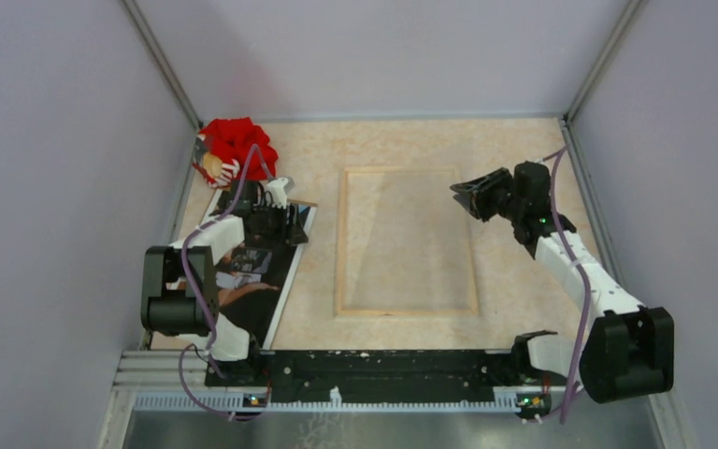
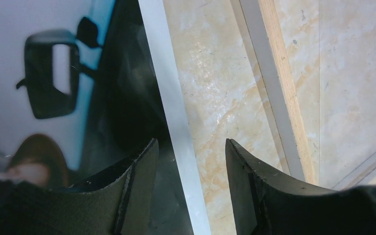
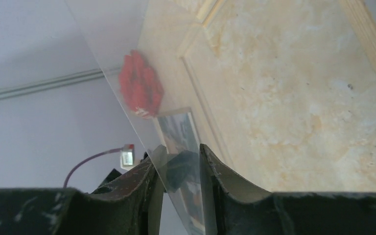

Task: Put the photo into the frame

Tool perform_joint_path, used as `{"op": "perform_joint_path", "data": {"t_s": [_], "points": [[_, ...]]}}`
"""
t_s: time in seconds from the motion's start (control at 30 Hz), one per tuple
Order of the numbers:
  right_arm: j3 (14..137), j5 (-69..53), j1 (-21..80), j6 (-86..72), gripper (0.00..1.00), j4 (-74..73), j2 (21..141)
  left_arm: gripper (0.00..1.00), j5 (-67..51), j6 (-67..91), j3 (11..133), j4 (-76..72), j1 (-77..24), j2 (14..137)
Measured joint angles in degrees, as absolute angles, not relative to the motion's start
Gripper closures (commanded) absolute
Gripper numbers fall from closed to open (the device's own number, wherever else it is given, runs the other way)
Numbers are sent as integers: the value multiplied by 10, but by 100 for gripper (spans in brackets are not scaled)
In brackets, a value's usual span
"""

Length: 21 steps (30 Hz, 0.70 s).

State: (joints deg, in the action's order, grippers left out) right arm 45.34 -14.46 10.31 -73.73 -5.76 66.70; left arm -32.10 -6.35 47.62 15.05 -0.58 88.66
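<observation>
We see a beige marbled desk [image 1: 524,150] boxed in by pale lilac walls [image 1: 383,47], with a red bundle [image 1: 236,142] in its far left corner. The frame [image 1: 341,243] lies flat mid-desk, wood side up. The photo [image 1: 262,281] lies along the left edge. The left pincer [image 2: 191,147] hangs half open astride its white border, holding nothing. The right pincer [image 3: 178,156], by the frame's far right corner, stands narrowly parted with a clear sheet [image 3: 127,58] in the gap.
</observation>
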Motion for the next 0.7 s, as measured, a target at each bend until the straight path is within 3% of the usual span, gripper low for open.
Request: {"op": "perform_joint_path", "data": {"t_s": [0.17, 0.37, 0.53, 0.7], "points": [[456, -190, 83, -700, 66, -83, 685, 40, -321, -63, 477, 150, -6, 887], [414, -208, 79, -687, 73, -94, 641, 41, -321, -64, 477, 152, -6, 887], [369, -209, 77, -676, 61, -98, 622, 41, -321, -65, 479, 156, -6, 890], [345, -208, 76, -650, 61, -127, 620, 41, -321, -65, 480, 159, -6, 891]]}}
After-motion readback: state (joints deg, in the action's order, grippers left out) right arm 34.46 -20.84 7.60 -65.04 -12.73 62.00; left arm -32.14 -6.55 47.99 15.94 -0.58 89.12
